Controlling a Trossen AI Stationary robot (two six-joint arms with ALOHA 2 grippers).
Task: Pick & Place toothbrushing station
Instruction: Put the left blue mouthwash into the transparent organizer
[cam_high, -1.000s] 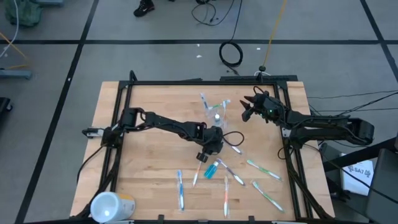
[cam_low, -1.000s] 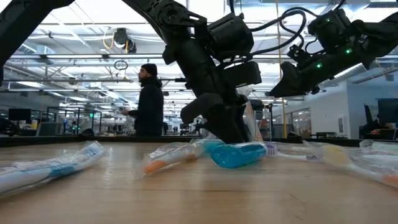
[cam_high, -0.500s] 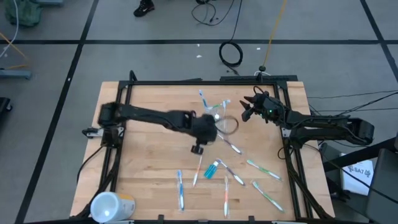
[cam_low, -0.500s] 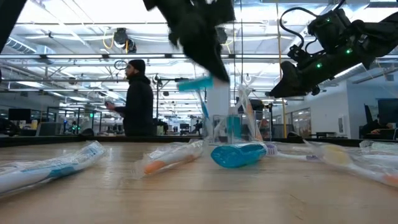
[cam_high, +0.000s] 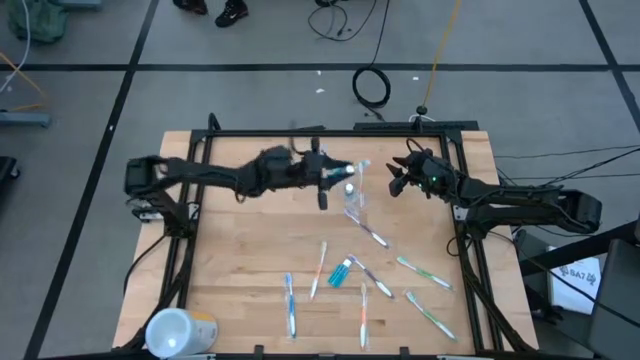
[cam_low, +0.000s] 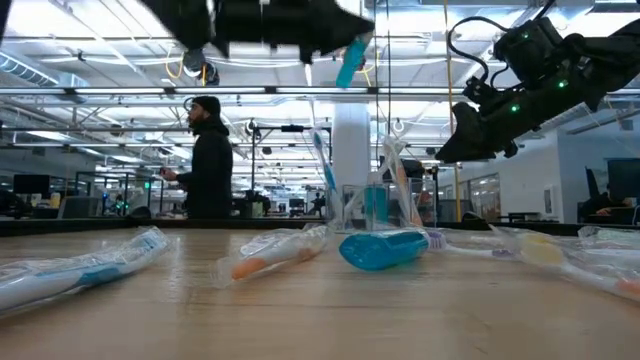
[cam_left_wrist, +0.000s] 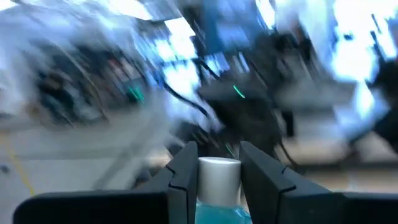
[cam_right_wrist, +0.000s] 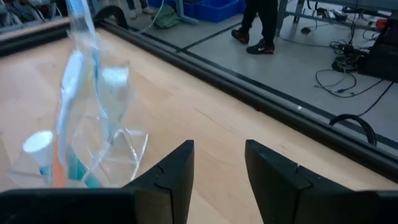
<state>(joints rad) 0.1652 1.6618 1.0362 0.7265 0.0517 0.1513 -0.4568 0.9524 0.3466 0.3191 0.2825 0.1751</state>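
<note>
Left hand (cam_left_wrist: 214, 177) is pinching a small blue white-capped toothpaste tube (cam_left_wrist: 217, 186) above the tabletop (cam_high: 240, 250); right hand (cam_right_wrist: 217, 163) is hovering spread; no lettering readable.

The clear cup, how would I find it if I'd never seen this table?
Look at the far half of the wooden table, between the two robot arms. The clear cup stands there, see-through, with toothbrushes sticking up out of it. The other toothbrushes all lie flat on the near side.

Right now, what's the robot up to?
Left gripper shut on toothpaste tube, above the cup. Right gripper open, waiting. Nothing in the way.
</note>
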